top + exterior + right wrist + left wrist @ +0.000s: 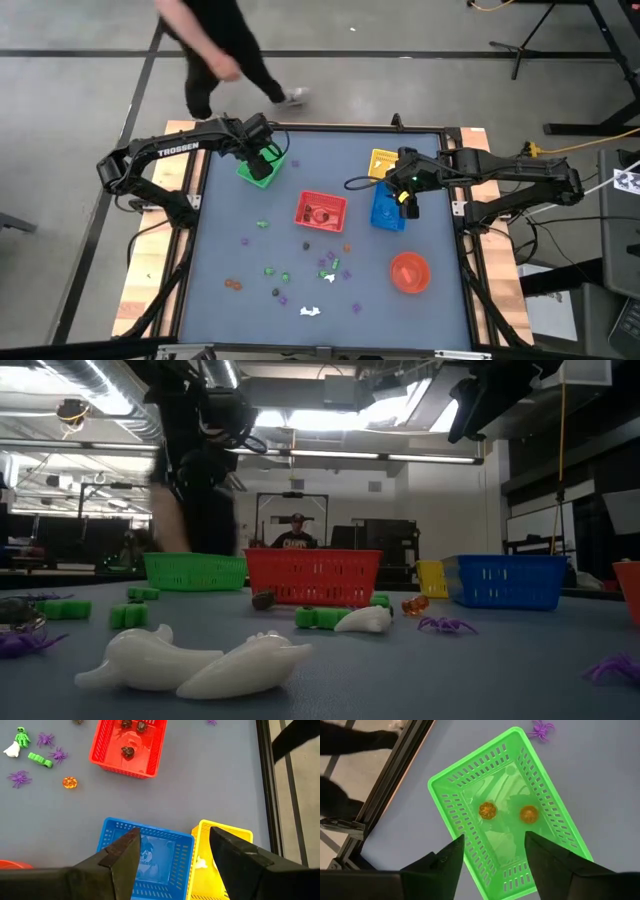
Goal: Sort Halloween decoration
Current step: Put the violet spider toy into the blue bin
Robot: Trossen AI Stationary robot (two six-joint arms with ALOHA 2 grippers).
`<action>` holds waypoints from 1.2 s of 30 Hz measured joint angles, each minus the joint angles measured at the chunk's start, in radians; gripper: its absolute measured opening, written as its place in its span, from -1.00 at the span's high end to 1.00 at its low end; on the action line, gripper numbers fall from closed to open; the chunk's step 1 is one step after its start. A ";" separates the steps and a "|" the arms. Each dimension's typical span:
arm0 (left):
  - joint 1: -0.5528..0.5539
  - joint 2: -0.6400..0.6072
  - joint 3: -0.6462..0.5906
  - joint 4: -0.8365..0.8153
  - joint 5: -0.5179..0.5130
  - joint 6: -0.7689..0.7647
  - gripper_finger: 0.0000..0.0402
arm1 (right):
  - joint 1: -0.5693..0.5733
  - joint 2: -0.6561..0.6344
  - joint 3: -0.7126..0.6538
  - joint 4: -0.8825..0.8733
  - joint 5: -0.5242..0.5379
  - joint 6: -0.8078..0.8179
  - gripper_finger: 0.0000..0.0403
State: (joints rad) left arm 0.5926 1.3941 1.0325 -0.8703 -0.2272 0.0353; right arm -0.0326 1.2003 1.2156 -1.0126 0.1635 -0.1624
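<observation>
The green basket (506, 815) looks like glossy slotted plastic, as does the red basket (129, 745). The table top (250, 300) is matt and smooth; the white trinkets (200, 663) shine like smooth plastic.

From my overhead feed: left gripper (264, 160) hangs over the rectangular green plastic basket (259, 171); right gripper (408, 198) over the rectangular blue plastic basket (386, 212), beside the yellow basket (382, 162). Red basket (321, 211) mid-bench (220, 240). Tiny plastic Halloween trinkets (300, 272) scattered nearer me; round red bowl (409, 272) right. Person (215, 50) passing behind.
</observation>
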 joint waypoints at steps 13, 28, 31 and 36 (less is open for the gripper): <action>0.000 0.000 0.000 0.000 0.000 -0.001 -0.06 | 0.000 0.000 0.000 0.000 0.000 0.000 -0.18; 0.000 0.000 0.000 0.037 0.000 -0.001 -0.04 | 0.000 0.000 0.000 0.000 0.000 0.000 -0.18; 0.000 0.000 0.000 0.062 0.000 -0.002 -0.04 | 0.000 0.000 0.000 0.000 0.000 0.000 -0.18; 0.000 0.000 0.000 0.144 0.006 -0.070 -0.04 | 0.000 0.000 0.000 0.000 0.000 0.000 -0.18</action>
State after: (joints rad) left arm 0.5926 1.3941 1.0328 -0.7260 -0.2207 -0.0344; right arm -0.0328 1.2003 1.2156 -1.0122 0.1635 -0.1623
